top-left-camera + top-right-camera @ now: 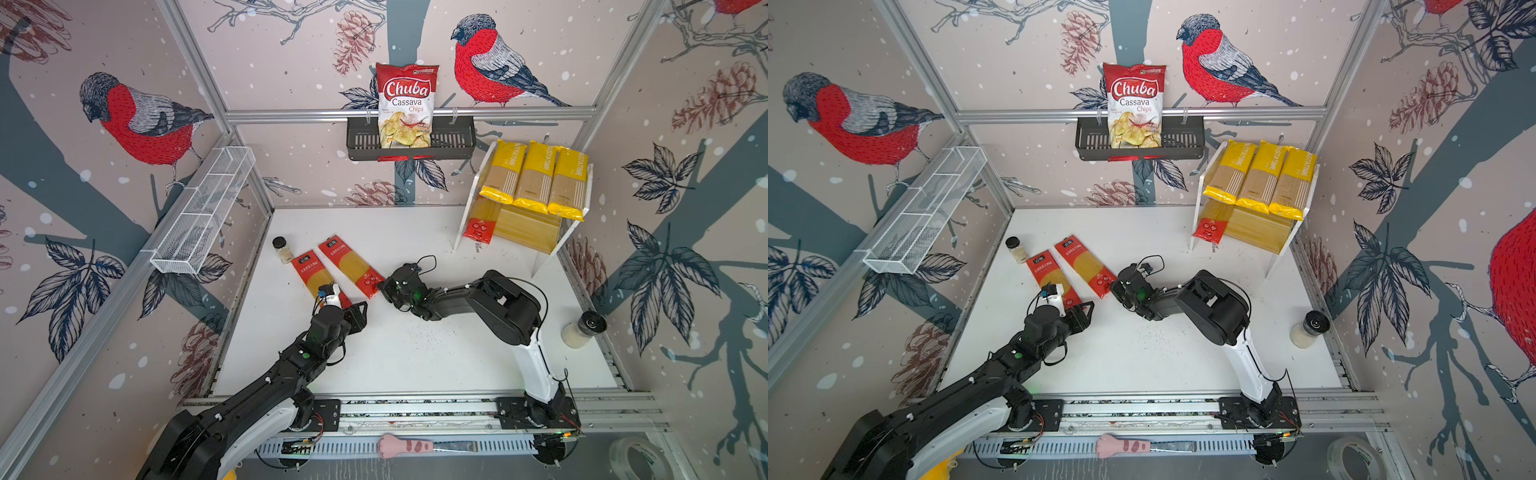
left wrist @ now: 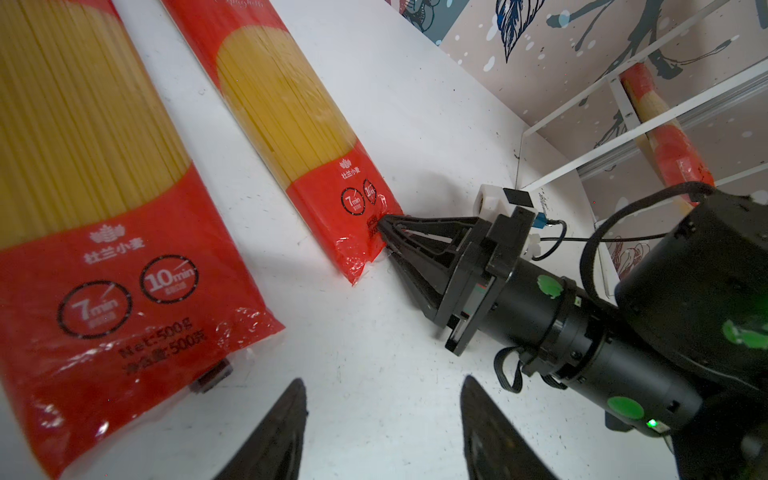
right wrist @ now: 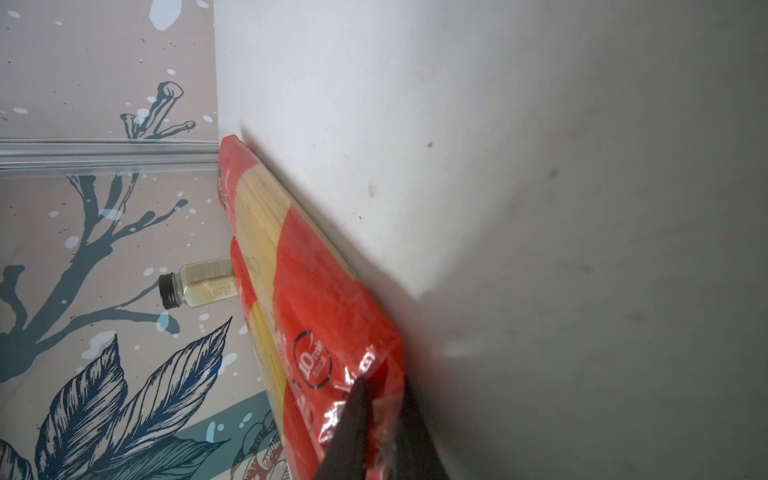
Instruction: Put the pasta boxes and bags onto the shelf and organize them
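Right gripper (image 2: 380, 227) pinching end edge of red-ended packet (image 2: 286, 120), left gripper (image 2: 383, 388) spread above bare table (image 2: 415, 124)

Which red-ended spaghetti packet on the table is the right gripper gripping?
The red-ended spaghetti packet nearer the shelf; the right gripper clamps its corner; its neighbour lies free.

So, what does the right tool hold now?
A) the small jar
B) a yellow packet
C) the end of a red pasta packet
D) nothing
C: in the left wrist view the right tool is shut on the corner of a red packet.
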{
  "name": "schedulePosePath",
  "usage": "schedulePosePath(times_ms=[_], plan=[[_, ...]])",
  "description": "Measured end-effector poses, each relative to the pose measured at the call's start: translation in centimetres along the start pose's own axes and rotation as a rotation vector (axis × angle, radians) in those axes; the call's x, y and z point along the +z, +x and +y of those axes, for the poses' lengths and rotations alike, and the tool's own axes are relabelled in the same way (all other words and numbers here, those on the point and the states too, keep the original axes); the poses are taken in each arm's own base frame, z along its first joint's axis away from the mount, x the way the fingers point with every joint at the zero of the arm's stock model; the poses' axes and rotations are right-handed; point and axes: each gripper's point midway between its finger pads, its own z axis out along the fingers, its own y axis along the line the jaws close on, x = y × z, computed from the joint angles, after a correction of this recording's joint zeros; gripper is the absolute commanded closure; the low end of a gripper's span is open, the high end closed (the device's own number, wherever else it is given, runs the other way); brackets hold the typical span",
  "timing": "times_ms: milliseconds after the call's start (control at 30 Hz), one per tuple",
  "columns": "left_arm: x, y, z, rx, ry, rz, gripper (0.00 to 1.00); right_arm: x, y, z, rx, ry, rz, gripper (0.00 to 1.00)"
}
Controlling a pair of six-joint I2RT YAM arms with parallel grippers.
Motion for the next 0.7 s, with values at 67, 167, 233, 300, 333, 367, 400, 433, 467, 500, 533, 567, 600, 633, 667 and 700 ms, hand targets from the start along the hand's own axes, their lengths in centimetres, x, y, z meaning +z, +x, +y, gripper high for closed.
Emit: schedulePosePath(times_ms=[67,167,233,300,333,367,400,433,467,500,533,567,600,633,667,700], plan=[[0.0,0.0,0.0,0.0,0.0,-0.001,0.41,0.0,0.0,-0.1,0.0,-0.001,0.002,0.92],[-0.1,-0.2,0.0,-0.002,0.0,-0.009,0.41,-0.4,-0.2,-0.1,0.003,0.002,0.004,0.94],[-0.2,-0.6,0.3,-0.009,-0.011,-0.017,0.41,-0.9,-0.6,-0.4,0.004,0.011,0.0,0.94],[-0.3,-1.4,0.7,-0.02,-0.032,-0.032,0.41,-1.7,-1.2,-0.8,0.003,0.022,-0.008,0.95],[-0.4,-2.0,0.9,-0.024,-0.041,-0.045,0.41,-2.2,-1.5,-1.1,-0.001,0.032,-0.012,0.96],[-0.5,-2.6,1.0,-0.031,-0.045,-0.06,0.41,-2.7,-1.7,-1.5,-0.011,0.041,-0.015,0.96],[-0.6,-3.1,1.1,-0.034,-0.046,-0.074,0.41,-3.2,-1.9,-1.8,-0.01,0.048,-0.018,0.96],[-0.7,-3.6,1.1,-0.035,-0.046,-0.085,0.41,-3.7,-2.1,-2.1,-0.014,0.053,-0.019,0.96],[-0.8,-4.0,1.1,-0.034,-0.046,-0.093,0.41,-4.3,-2.1,-2.5,-0.025,0.062,-0.02,0.96],[-0.8,-4.1,1.0,-0.036,-0.044,-0.095,0.41,-4.9,-2.1,-2.8,-0.031,0.067,-0.02,0.96],[-0.8,-4.1,0.9,-0.038,-0.037,-0.088,0.41,-5.7,-2.2,-3.2,-0.04,0.074,-0.02,0.96],[-0.7,-4.1,1.0,-0.039,-0.037,-0.085,0.4,-6.4,-2.1,-3.6,-0.057,0.085,-0.016,0.96],[-0.6,-3.9,1.0,-0.04,-0.034,-0.074,0.41,-7.1,-2.0,-4.0,-0.071,0.092,-0.013,0.96],[-0.4,-3.6,0.9,-0.04,-0.03,-0.059,0.41,-7.9,-1.9,-4.4,-0.086,0.102,-0.01,0.96],[-0.3,-3.4,1.0,-0.04,-0.032,-0.052,0.4,-8.7,-1.8,-4.8,-0.109,0.112,-0.007,0.96],[-0.2,-3.2,0.9,-0.04,-0.027,-0.04,0.4,-9.3,-1.6,-5.1,-0.128,0.121,-0.003,0.96]])
